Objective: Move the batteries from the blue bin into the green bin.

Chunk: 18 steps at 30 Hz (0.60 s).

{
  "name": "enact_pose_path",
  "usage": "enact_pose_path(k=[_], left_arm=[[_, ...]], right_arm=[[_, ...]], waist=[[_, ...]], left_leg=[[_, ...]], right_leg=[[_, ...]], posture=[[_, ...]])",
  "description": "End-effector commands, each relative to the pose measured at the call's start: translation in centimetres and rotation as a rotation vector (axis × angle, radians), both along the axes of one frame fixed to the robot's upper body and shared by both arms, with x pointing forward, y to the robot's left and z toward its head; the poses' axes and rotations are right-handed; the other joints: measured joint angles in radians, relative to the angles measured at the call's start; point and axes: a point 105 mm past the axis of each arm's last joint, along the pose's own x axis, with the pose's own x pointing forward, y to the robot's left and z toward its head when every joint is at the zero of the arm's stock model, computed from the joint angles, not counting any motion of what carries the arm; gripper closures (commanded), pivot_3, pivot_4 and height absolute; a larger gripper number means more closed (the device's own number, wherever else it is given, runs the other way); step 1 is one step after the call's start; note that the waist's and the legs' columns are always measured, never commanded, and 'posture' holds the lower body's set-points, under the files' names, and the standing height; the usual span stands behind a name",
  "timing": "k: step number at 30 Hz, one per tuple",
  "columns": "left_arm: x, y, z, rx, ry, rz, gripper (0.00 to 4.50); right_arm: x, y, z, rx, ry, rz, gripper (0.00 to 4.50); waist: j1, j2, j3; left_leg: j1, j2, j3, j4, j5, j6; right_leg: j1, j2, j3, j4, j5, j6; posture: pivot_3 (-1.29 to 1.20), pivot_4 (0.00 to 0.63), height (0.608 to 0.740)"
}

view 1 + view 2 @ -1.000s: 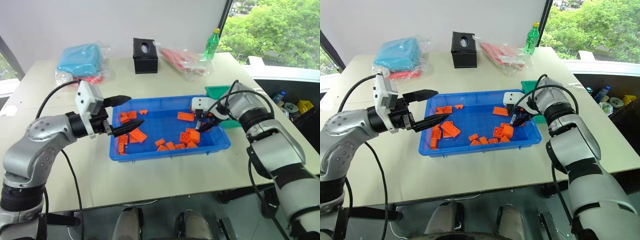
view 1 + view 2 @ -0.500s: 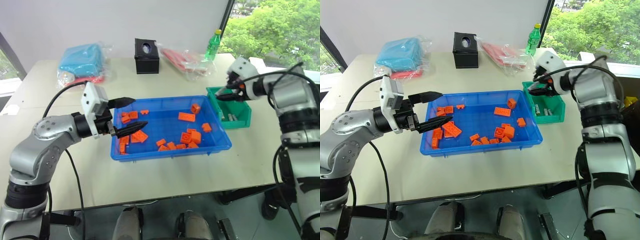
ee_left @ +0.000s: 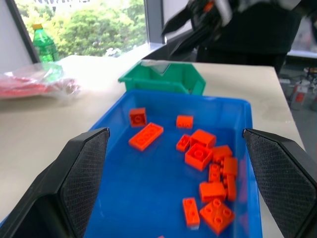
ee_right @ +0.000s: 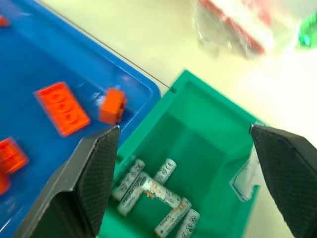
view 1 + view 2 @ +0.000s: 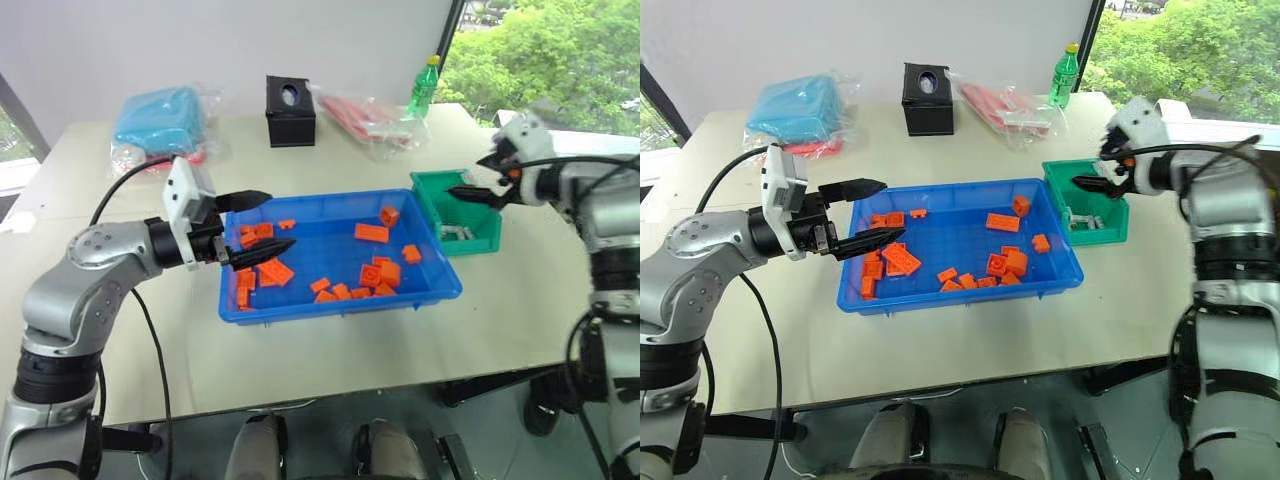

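Note:
The blue bin (image 5: 318, 252) lies mid-table and holds several orange blocks (image 5: 377, 272). To its right stands the green bin (image 5: 481, 238), with several silver batteries (image 4: 153, 191) lying at its bottom, also visible as batteries (image 5: 458, 233) from the head. My right gripper (image 5: 472, 193) hovers over the green bin, open, nothing between its fingers (image 4: 96, 168). My left gripper (image 5: 262, 222) hangs open and empty over the blue bin's left end, pointing along the bin (image 3: 148, 183).
At the back of the table stand a black tissue box (image 5: 290, 110), a green bottle (image 5: 424, 88), a light-blue bagged bundle (image 5: 160, 120) and a red bagged bundle (image 5: 362, 115). Beyond the green bin the table's right edge drops off.
My right gripper rose from the blue bin's right end, swung right over the green bin and opened. The left gripper stayed in place.

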Motion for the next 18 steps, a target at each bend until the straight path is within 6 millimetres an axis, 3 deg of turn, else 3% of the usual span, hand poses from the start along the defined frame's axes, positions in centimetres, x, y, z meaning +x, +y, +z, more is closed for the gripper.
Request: enact_pose_path(k=[1,6,10,13,18], left_arm=[[-0.4,1.4,1.4,-0.006,-0.04,0.029,0.0],[-1.6,4.1,1.9,0.036,-0.007,0.057,0.0],[-1.8,6.3,2.6,0.062,0.003,0.123,0.0],[-1.9,7.4,3.1,0.052,0.001,0.174,0.0],[-2.2,7.9,2.9,0.063,0.001,0.204,0.0]], right_arm=[[-4.1,0.5,2.2,0.043,-0.002,0.217,0.07],[-7.8,-0.9,1.5,0.059,0.066,0.298,0.07],[-8.2,-2.2,0.9,0.129,0.015,0.241,0.07],[-9.0,-3.0,-0.9,0.148,0.046,0.215,0.07],[-8.4,-1.9,-2.6,0.142,0.073,0.239,0.07]], waist=[[0.002,-0.001,0.0],[-0.001,0.0,0.0],[-0.001,-0.001,-0.001],[0.004,-0.001,-0.001],[0.002,0.0,0.0]], left_leg=[[0.0,0.0,0.0,0.0,-0.001,0.001],[0.002,0.001,-0.001,0.0,-0.001,0.001],[0.003,0.002,-0.002,-0.001,-0.002,-0.001],[0.003,0.002,-0.002,-0.001,-0.003,-0.002],[0.002,0.001,-0.001,-0.001,-0.003,-0.001]], right_leg=[[0.0,0.0,0.0,-0.001,0.0,0.0],[0.001,0.0,0.0,-0.001,0.0,0.0],[0.0,-0.001,0.0,-0.001,-0.002,-0.003],[0.001,-0.001,0.0,-0.001,-0.002,-0.003],[0.001,-0.004,0.0,-0.001,-0.002,-0.003]], posture=[[0.0,0.15,0.63],[0.0,0.15,0.63],[0.0,0.15,0.63],[0.0,0.15,0.63],[0.0,0.15,0.63]])
